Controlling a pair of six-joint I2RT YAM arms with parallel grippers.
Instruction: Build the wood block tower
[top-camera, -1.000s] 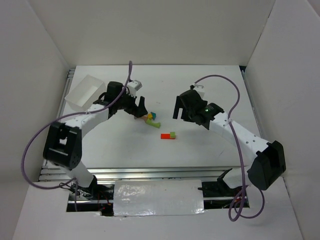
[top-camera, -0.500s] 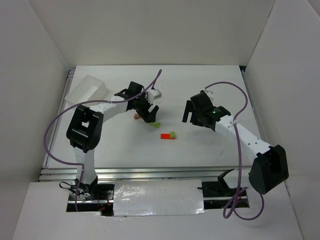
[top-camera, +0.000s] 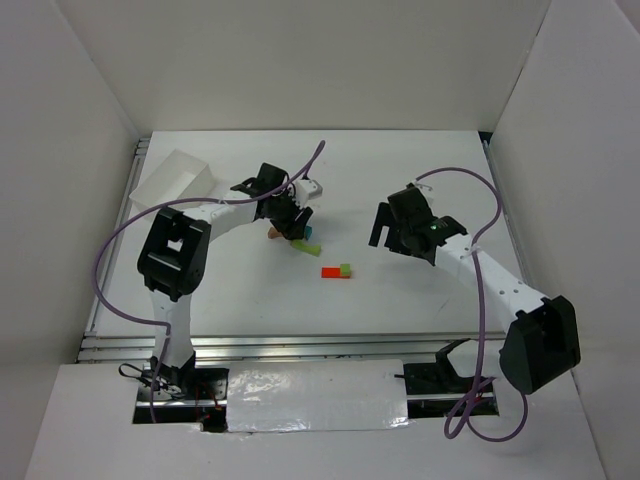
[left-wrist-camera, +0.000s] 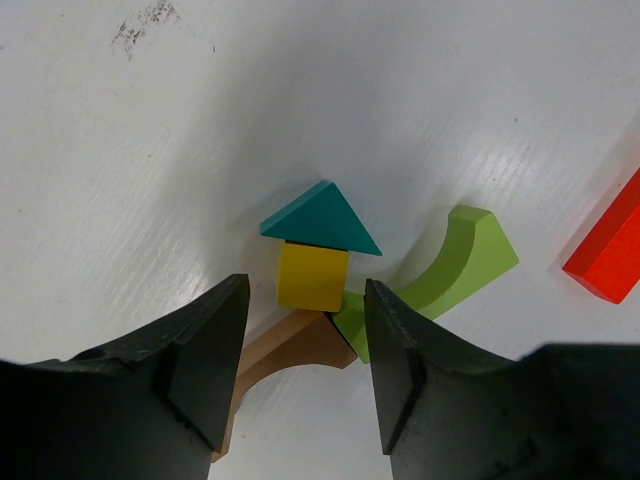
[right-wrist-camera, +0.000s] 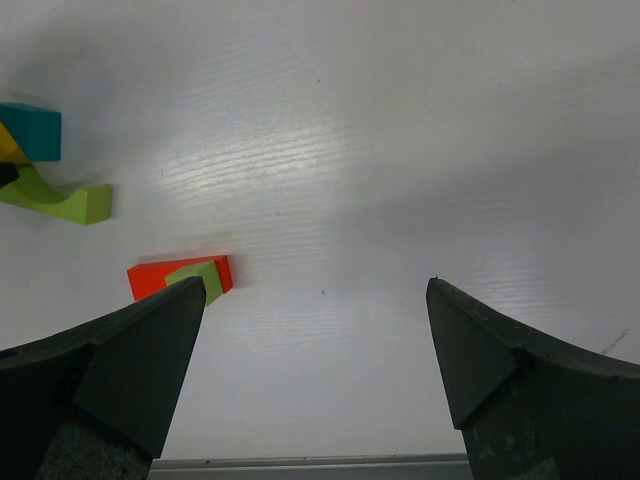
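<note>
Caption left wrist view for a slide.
Left gripper open over tan arch, yellow cube and teal triangle just ahead, green arch alongside.

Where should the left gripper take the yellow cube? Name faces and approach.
Best take the yellow cube by the two faces flanked by the left gripper, coming from above: they are flat and parallel, while the teal triangle and tan arch abut the other two.
</note>
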